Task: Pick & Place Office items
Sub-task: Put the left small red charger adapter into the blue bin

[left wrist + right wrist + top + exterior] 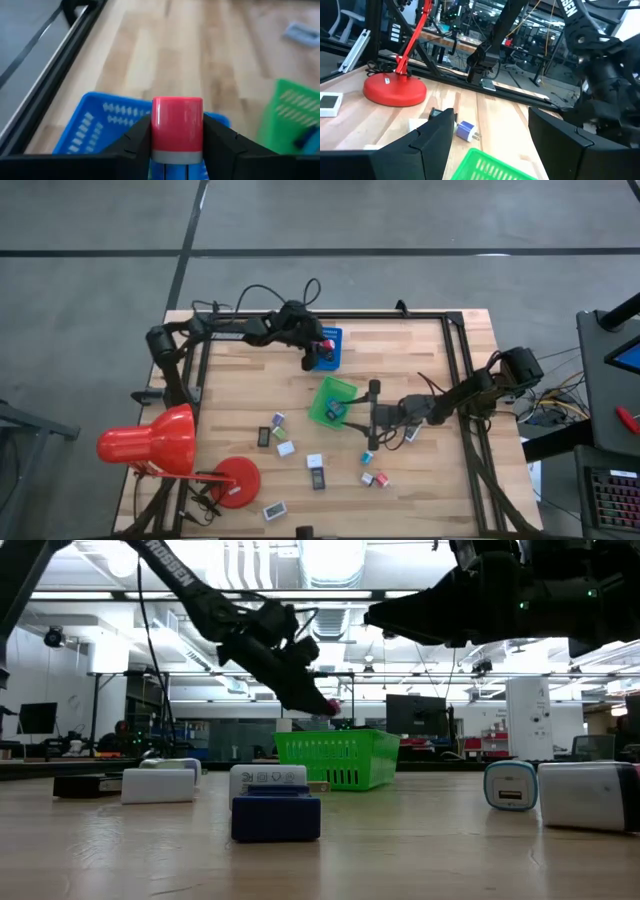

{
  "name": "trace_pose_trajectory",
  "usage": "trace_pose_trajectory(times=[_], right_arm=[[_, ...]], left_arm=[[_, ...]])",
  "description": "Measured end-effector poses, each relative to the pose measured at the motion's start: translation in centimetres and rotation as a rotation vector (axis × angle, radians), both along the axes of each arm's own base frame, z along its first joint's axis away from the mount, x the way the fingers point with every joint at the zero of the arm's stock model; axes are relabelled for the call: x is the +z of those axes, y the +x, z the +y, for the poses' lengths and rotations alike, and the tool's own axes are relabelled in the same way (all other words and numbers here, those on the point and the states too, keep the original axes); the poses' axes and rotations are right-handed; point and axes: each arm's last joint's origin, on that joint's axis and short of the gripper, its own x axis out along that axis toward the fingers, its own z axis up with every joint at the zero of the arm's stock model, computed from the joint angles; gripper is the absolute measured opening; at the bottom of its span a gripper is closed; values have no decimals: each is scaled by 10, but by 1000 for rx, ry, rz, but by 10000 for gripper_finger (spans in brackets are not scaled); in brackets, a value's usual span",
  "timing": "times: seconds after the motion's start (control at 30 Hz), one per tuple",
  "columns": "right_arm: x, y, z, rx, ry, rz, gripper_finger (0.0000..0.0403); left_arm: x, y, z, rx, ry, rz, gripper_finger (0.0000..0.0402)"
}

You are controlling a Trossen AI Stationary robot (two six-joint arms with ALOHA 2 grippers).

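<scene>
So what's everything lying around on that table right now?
Blue tray: one, blue, far side of the table, below the left gripper.
Green tray: one, green, mid-table, with a dark piece inside.
Red block: one, pink-red, held above the blue tray.
Small office items: about ten, white, grey and teal, scattered loose on the near half of the table.
Desk lamp: one, red, near left corner.
Table: one, light wood.
Left gripper: shut on the red block.
Right gripper: open, empty, beside the green tray.
</scene>
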Motion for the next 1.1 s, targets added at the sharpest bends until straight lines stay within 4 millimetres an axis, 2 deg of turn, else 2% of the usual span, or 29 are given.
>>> trace_pose_trajectory(times=[0.17, 0.37, 0.53, 1.1], right_arm=[[2, -3, -1, -2, 0, -5, 246], [5, -4, -1, -2, 6, -17, 246], [5, -6, -1, -2, 7, -19, 246], [5, -6, -2, -2, 6, -16, 246]], left_arm=[[0, 8, 8, 43, 20, 111, 132], [-18, 16, 14, 48, -15, 216, 132], [-29, 22, 17, 54, -26, 241, 132], [-31, 19, 16, 59, -45, 267, 132]])
